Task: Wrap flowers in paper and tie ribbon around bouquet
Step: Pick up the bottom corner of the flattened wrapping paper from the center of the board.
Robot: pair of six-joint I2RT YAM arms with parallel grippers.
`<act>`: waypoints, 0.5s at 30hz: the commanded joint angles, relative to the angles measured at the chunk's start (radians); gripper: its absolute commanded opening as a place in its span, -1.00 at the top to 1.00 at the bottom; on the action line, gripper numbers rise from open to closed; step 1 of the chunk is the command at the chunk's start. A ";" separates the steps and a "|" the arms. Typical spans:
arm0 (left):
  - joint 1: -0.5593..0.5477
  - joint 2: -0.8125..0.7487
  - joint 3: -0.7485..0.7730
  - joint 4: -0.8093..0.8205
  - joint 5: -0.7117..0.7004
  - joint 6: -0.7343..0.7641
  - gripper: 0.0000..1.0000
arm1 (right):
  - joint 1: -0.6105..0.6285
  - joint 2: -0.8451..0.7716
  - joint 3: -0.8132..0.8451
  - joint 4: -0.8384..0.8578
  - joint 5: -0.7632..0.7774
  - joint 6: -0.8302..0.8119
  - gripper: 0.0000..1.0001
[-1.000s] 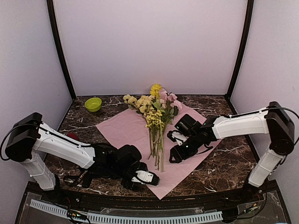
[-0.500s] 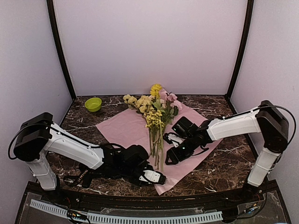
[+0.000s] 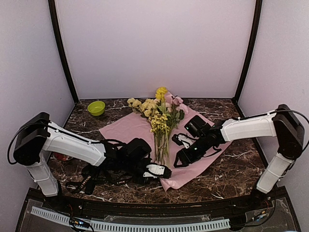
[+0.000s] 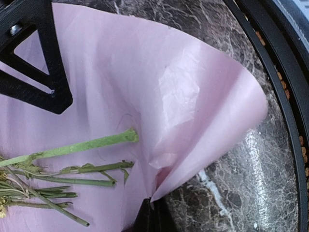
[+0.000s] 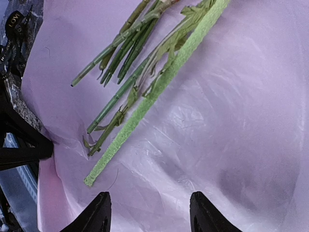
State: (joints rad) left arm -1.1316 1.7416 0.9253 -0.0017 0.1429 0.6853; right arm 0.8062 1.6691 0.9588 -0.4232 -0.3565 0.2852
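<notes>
Dark marble table (image 3: pixel 231 169), pale walls on three sides. Paper (image 3: pixel 128 130) lies flat on the table as a diamond and serves as the landmark for the rest.

Flowers (image 3: pixel 159 121) lie across the paper's middle. The blooms pass over its far corner and the stems point to its near corner. Stem ends (image 5: pixel 120 96) rest loose on the sheet, not bundled.

Left gripper (image 3: pixel 160 170) sits at the paper's near corner, jaws closed and pinching the sheet's edge. In the left wrist view the pinch point is at the bottom of the picture (image 4: pixel 150 212). That corner of the paper (image 4: pixel 193 111) is lifted and curled over towards the stems.

Right gripper (image 3: pixel 179 151) hangs over the paper's right half, just right of the stems. Its jaws are spread with nothing between them. The fingertips (image 5: pixel 99 212) show only bare paper below.

Ribbon (image 3: pixel 88 182), a black band with white lettering, lies off the paper's near-left edge, under the left arm. Green bowl (image 3: pixel 96 108) sits beyond the paper's left corner, well apart from it.
</notes>
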 commanded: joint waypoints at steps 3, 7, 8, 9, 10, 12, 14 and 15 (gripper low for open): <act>0.070 -0.062 0.047 -0.024 0.180 -0.107 1.00 | -0.031 -0.062 0.060 -0.065 -0.086 -0.124 -0.17; 0.126 -0.057 0.059 -0.012 0.276 -0.149 1.00 | -0.027 -0.158 0.050 -0.063 -0.139 -0.175 -0.28; 0.139 -0.054 0.063 -0.009 0.299 -0.157 1.00 | -0.022 -0.192 0.042 -0.058 -0.152 -0.186 -0.30; 0.152 -0.048 0.069 -0.008 0.321 -0.165 1.00 | -0.013 -0.229 0.030 -0.045 -0.161 -0.196 -0.32; 0.163 -0.041 0.072 -0.003 0.344 -0.174 1.00 | -0.005 -0.265 0.007 -0.024 -0.164 -0.201 -0.33; 0.186 -0.024 0.074 0.009 0.379 -0.195 1.00 | 0.016 -0.331 -0.028 -0.001 -0.121 -0.202 -0.33; 0.210 -0.016 0.069 0.030 0.424 -0.223 1.00 | 0.041 -0.365 -0.050 -0.008 -0.050 -0.213 -0.34; 0.221 -0.011 0.065 0.042 0.444 -0.238 1.00 | 0.050 -0.368 -0.061 -0.017 -0.040 -0.223 -0.35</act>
State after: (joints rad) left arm -0.9455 1.7203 0.9768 0.0067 0.4591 0.5159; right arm 0.8196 1.3361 0.9459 -0.4484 -0.4576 0.1101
